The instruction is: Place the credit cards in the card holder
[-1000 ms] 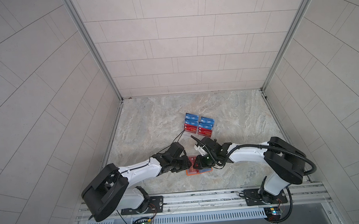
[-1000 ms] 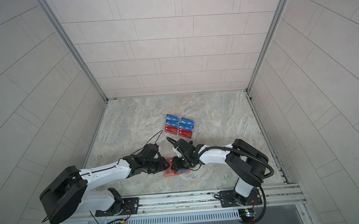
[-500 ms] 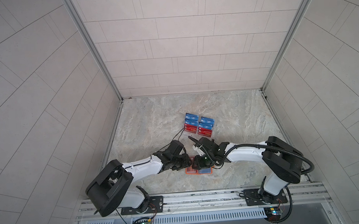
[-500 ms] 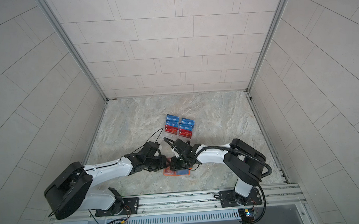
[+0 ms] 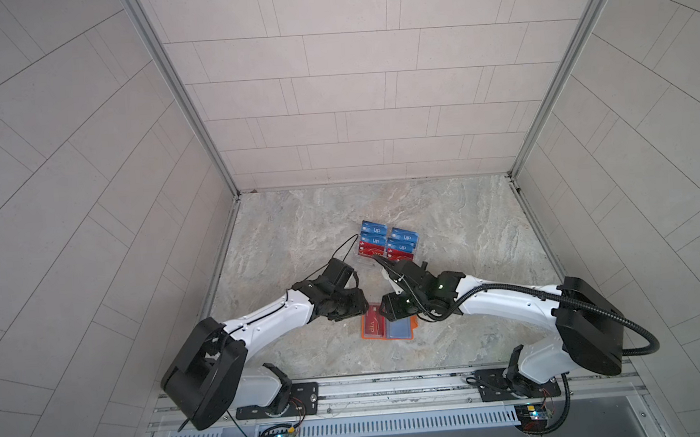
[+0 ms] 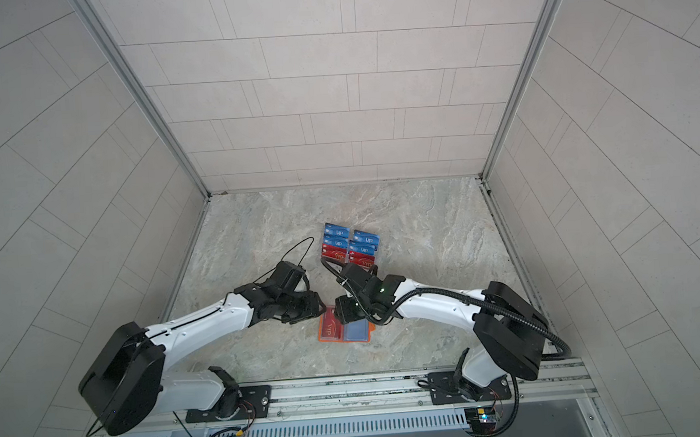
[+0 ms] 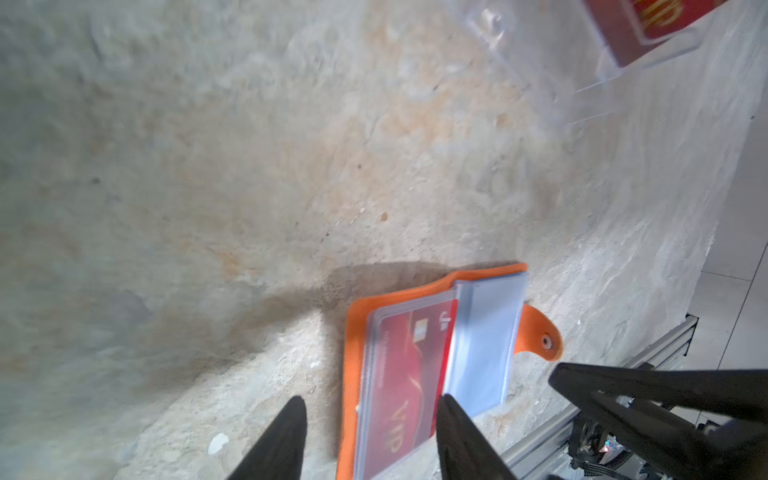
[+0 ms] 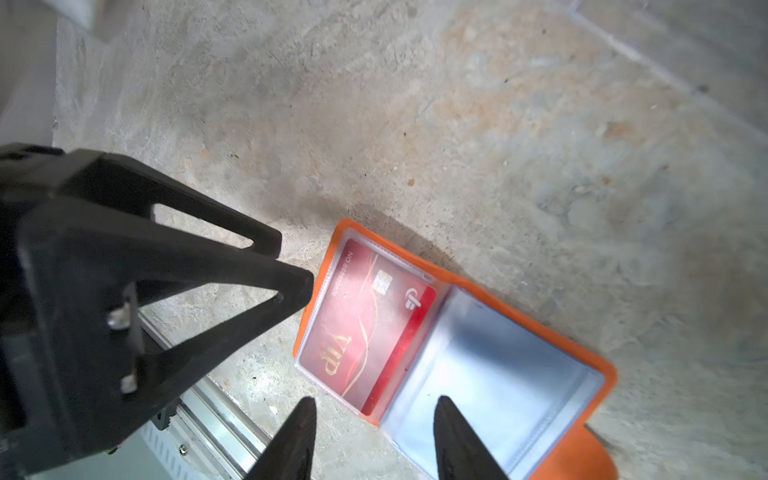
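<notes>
by the rail, card holder: lies open on the table, a red card in the sleeve on your left arm's side, the empty sleeve on your right arm's side.
over its far edge, left gripper: jaws parted, nothing between them.
facing it, right gripper: jaws parted, empty, tips near the left's but apart.
beyond both, credit cards: blue and red, in the clear acrylic stand, long axis crosswise.
coming move: likely a fresh card. you reach away from the rail, and your right gripper looks a shade nearer. the sleeved card's long axis runs near to far, so expect a quarter turn.
</notes>
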Robot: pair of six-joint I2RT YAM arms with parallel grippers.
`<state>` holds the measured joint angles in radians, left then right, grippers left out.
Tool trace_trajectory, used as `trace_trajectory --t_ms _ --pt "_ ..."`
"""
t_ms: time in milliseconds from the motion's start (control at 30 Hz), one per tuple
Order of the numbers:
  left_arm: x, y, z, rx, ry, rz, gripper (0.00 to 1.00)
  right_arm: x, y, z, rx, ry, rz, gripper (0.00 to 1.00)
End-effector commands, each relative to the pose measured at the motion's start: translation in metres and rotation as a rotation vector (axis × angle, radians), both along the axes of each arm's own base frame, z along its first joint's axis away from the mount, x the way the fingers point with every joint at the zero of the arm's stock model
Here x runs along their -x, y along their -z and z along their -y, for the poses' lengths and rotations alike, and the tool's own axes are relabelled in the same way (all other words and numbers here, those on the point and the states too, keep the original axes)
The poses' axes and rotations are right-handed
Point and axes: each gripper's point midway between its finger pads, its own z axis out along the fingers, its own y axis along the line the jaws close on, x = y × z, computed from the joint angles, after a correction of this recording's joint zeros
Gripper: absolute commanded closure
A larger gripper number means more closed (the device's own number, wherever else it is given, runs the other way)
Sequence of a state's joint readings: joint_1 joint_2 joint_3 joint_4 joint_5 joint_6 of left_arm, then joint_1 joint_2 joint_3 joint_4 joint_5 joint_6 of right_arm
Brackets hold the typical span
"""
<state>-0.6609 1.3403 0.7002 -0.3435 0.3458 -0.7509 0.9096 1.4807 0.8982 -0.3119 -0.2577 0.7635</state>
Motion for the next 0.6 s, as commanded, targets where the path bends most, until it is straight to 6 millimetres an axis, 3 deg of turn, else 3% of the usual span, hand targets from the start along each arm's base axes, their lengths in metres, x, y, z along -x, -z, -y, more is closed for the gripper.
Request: trace_trajectory --t_ms 0,267,433,567 --pt "0.0 -0.007 -0.017 -0.102 0.01 0.005 0.45 -0.007 -0.012 0.01 0.063 -0.025 0.082 0.49" --pt "-0.015 -0.033 -0.032 -0.196 -0.039 0.074 0.45 -0.029 -0.042 0.007 0.075 -0.07 0.178 0.5" --pt "-0.034 -0.051 -0.027 -0.158 -0.116 0.14 0.46 -0.043 -0.073 0.002 0.067 -0.107 0.226 0.46" --pt "-0.036 -0.054 -0.026 -0.172 -0.106 0.15 0.47 -0.055 -0.084 0.013 0.107 -0.134 0.245 0.45"
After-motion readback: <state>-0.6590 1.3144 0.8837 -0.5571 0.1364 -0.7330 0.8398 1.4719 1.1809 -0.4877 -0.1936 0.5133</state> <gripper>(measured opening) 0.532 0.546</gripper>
